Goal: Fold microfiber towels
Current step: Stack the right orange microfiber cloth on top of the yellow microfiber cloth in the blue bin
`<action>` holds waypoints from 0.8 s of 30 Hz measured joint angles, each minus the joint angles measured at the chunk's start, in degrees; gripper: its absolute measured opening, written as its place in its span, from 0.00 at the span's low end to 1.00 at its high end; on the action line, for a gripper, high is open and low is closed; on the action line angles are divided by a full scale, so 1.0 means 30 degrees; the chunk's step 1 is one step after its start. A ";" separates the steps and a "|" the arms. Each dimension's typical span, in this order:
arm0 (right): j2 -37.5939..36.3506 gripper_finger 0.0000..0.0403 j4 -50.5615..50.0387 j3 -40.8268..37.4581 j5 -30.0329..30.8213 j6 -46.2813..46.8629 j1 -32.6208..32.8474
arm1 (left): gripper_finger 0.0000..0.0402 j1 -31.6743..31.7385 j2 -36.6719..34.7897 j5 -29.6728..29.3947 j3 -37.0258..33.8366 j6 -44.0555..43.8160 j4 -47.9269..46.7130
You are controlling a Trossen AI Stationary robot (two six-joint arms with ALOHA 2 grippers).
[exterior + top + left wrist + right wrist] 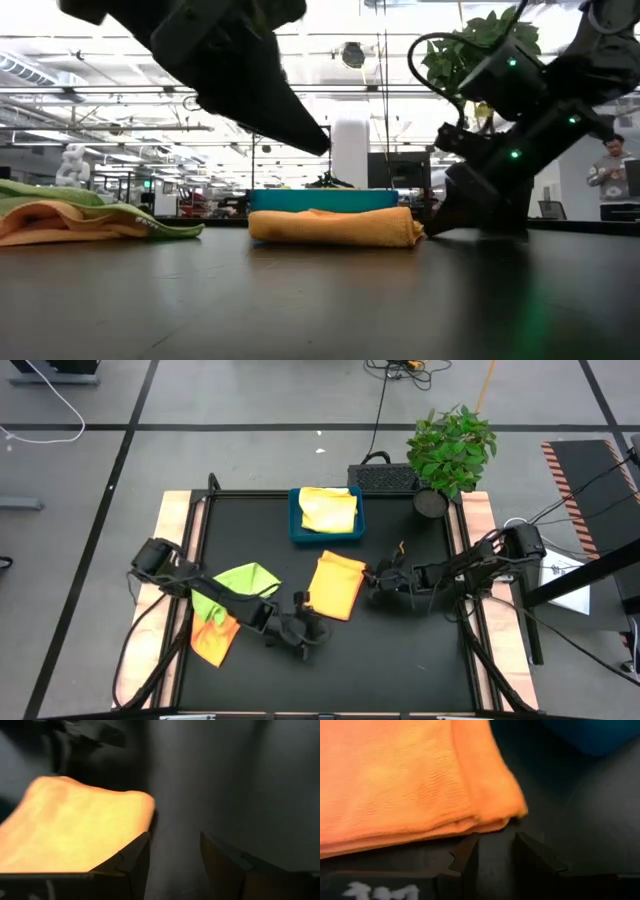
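Observation:
A folded orange-yellow towel (337, 585) lies flat in the middle of the black table; in the low view (335, 226) it is a thick flat bundle. A yellow towel (328, 510) lies in the blue tray (296, 528) at the far side. A lime green towel (245, 580) lies crumpled over an orange towel (215, 642) at the left. My left gripper (175, 857) is open above the table by the folded towel's near left corner (135, 802). My right gripper (496, 851) is low at the towel's right edge (512, 812), slightly open and empty.
A potted plant (452, 448) and a dark flat device (385, 478) stand at the far right edge. Wooden strips (172, 520) run along the table's left and right sides. Bare black table (400, 660) lies in front of the towels.

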 joint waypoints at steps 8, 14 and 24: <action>-0.0036 0.31 0.0288 -0.0459 0.0039 0.1755 0.2195 | 0.43 -0.0746 -0.0912 -0.2998 -0.0007 -0.2865 -0.4786; 0.0015 0.31 0.2953 -0.0510 -0.1019 0.0045 0.3889 | 0.43 -0.1179 0.0130 -0.3096 -0.0004 -0.1155 -0.5720; 0.0007 0.31 0.7672 -0.0504 -0.2159 -0.2829 0.5595 | 0.43 -0.0768 0.1142 -0.5556 -0.0022 0.5634 -0.5281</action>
